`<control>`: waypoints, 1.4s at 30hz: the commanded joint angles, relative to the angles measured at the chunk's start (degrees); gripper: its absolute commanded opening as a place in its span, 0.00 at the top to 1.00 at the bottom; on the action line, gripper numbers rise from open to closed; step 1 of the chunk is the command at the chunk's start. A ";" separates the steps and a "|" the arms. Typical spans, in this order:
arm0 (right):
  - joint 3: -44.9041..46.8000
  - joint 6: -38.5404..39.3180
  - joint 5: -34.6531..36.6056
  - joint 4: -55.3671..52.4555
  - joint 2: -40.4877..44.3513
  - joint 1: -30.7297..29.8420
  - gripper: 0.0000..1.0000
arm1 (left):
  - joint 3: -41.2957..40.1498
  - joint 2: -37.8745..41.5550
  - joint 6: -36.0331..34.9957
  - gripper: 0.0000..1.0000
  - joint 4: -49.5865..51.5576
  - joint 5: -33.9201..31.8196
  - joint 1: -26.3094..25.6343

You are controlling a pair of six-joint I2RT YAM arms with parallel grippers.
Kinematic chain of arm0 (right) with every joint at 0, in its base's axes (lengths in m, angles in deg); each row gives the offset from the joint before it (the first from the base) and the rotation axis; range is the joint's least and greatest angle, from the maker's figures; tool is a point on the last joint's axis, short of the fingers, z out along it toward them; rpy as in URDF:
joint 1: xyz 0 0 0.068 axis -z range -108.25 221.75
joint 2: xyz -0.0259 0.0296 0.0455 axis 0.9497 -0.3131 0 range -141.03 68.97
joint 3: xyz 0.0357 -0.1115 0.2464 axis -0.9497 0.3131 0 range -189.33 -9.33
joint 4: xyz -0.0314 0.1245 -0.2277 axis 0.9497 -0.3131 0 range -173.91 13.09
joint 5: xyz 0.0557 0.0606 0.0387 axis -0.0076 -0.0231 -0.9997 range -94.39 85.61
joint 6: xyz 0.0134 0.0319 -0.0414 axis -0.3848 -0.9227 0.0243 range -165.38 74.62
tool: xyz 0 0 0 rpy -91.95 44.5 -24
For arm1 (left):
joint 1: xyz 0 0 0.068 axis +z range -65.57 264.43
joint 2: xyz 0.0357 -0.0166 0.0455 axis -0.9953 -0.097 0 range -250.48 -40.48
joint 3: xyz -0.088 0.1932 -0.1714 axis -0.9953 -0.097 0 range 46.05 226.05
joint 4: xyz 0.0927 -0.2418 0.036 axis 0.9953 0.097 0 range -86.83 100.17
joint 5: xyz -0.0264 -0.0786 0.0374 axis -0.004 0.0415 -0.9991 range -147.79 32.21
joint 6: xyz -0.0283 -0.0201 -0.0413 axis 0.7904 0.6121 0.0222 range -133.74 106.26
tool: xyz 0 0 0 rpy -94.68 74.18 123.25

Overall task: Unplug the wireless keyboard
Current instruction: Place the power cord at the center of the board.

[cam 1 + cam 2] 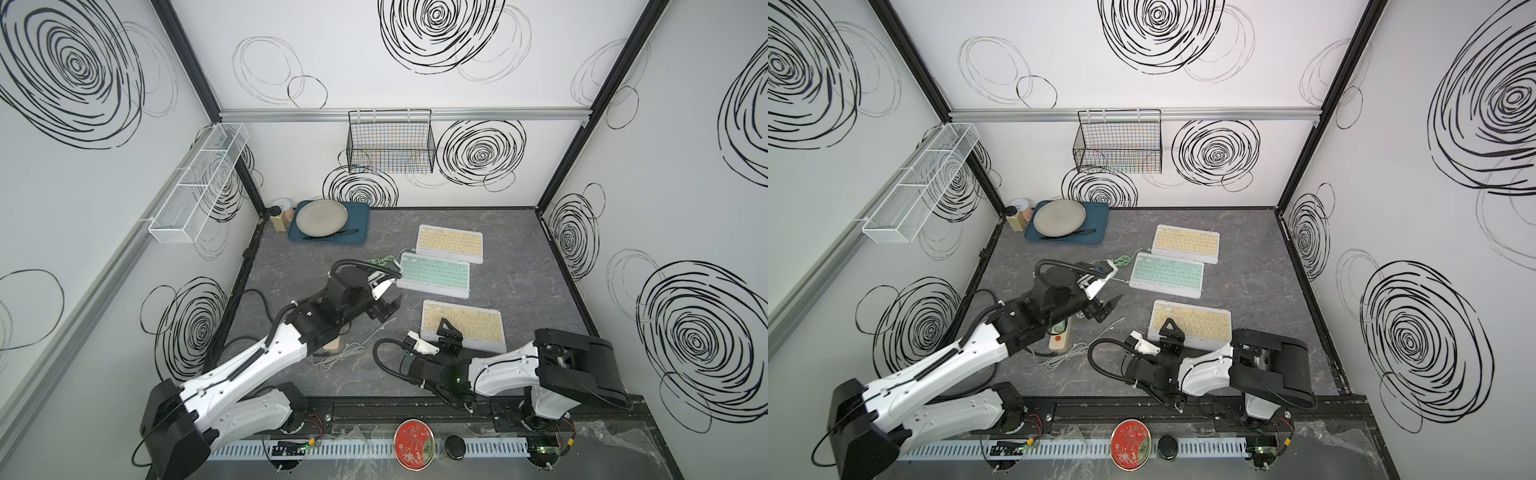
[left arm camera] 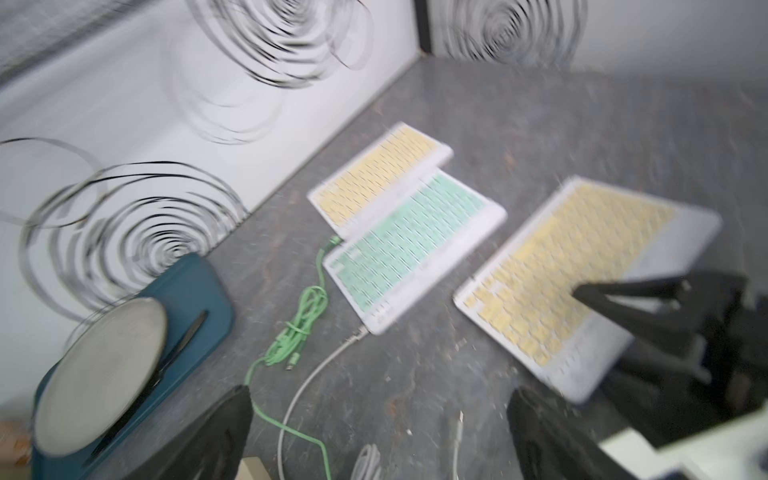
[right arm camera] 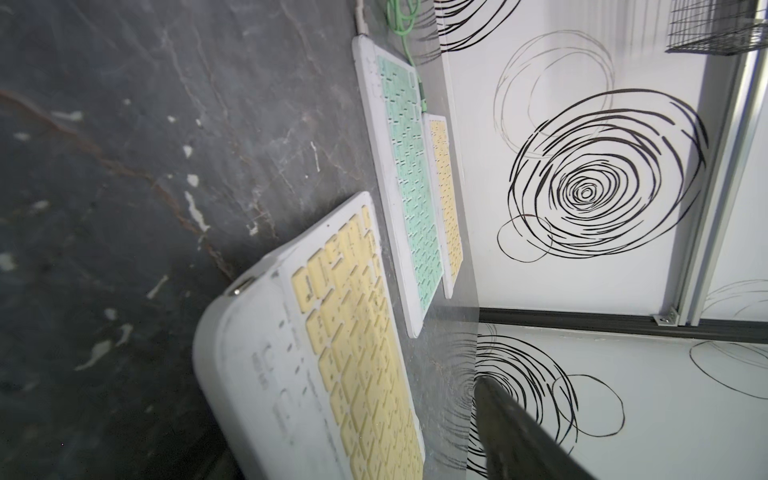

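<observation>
Hovering above the tabletop (image 1: 519,270) with its jaws spread wide and nothing between them, the left gripper (image 2: 379,390) has a loose white cable end (image 2: 458,426) just beside it at six o'clock, taking the back wall as twelve. At four o'clock the right gripper (image 1: 446,330) sits over the corner of the near yellow keyboard (image 1: 469,324), whose side port (image 3: 241,287) looks empty. Only one finger shows in the right wrist view, so how far that gripper is open cannot be told, and no grip is visible. At two o'clock the green keyboard (image 1: 434,276) has a white plug (image 2: 358,332) in its corner and touches the far yellow keyboard (image 1: 451,243), which is fed by a green cable (image 2: 305,316). Likely hazards: tugging either plug without pinning its keyboard would drag both touching boards, and the green cable's bundle, just beside the white plug, could snag a finger.
</observation>
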 commanded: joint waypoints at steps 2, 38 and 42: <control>1.95 0.05 -2.19 4.12 6.75 -0.48 0.00 | -5.15 9.08 20.33 0.00 -8.77 -10.99 4.76; -0.24 -27.07 -18.27 -2.45 44.76 15.66 0.02 | -14.86 28.76 55.20 0.00 11.13 -32.74 20.22; -12.81 -37.69 -24.46 -8.16 29.98 15.80 0.17 | -16.14 26.30 55.89 0.01 14.14 -24.55 29.12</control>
